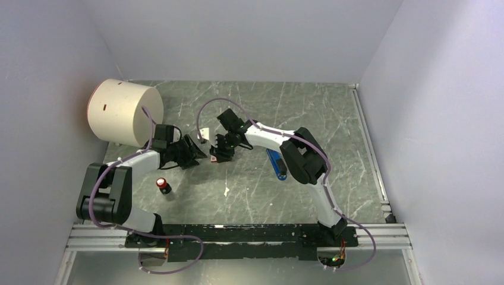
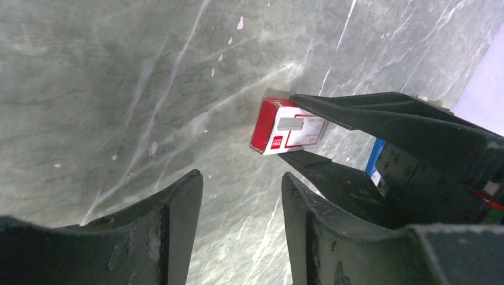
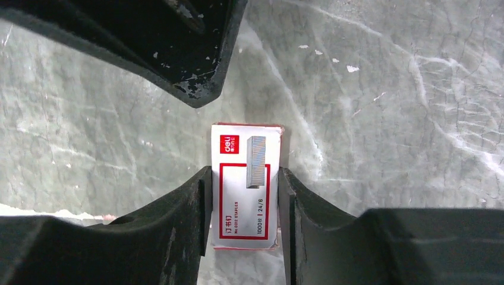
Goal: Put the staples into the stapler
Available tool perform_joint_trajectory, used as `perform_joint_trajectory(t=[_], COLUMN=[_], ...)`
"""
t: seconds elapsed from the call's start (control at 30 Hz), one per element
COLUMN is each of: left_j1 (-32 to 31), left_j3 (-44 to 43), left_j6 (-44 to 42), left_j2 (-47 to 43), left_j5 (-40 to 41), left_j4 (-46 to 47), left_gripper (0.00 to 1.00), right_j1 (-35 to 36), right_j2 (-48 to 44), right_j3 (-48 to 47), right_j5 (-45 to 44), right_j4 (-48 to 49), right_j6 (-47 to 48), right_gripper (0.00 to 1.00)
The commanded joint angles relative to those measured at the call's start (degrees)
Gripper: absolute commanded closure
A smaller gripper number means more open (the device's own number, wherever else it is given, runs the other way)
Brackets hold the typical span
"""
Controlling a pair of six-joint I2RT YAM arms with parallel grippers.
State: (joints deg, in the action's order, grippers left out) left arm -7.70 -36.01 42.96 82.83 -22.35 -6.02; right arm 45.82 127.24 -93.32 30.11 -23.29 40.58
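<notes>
You have barely begun: your right end effector (image 3: 243, 175) grasps the staple box (image 3: 246, 148), the left end effector (image 2: 241, 178) gapes empty, and the stapler (image 1: 276, 163) lies untouched.

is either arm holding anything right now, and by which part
The right gripper clamps the staple box by its two long sides, its fingers over the half away from the logo. The left gripper holds nothing.

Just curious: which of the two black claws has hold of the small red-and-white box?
The right gripper: it grips the red-and-white cardboard staple box on both sides. The left gripper stands open and empty, facing it.
</notes>
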Motion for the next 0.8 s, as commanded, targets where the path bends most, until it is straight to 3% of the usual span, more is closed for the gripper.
perform_joint_trajectory(t=[0.0,0.13,0.33,0.57,0.77], left_j1=[-0.2,-1.1,-2.2,-4.3,-5.6], left_j3=[1.3,2.6,2.0,1.6,2.1], left_j6=[2.2,4.9,5.8,6.1,5.8], left_j2=[3.0,5.2,8.3,10.5,11.5], left_j5=[-5.9,-7.9,-8.6,-7.4,-7.7], left_j4=[7.7,13.9,19.1,21.8,22.7], left_gripper=[0.45,0.47,0.47,0.58,0.64], right_j1=[-1.3,-1.4,-1.4,-1.2,-0.7], right_j2=[-0.3,-0.2,-1.1,-1.6,-1.8], right_j3=[0.8,0.1,1.6,3.1,4.3], right_j5=[2.0,4.9,5.9,5.5,4.8], right_j4=[-6.4,-10.3,-7.0,-3.5,-0.8], right_j6=[7.0,9.0,7.2,5.6,4.3], right_gripper=[0.57,0.56,0.43,0.55,0.57])
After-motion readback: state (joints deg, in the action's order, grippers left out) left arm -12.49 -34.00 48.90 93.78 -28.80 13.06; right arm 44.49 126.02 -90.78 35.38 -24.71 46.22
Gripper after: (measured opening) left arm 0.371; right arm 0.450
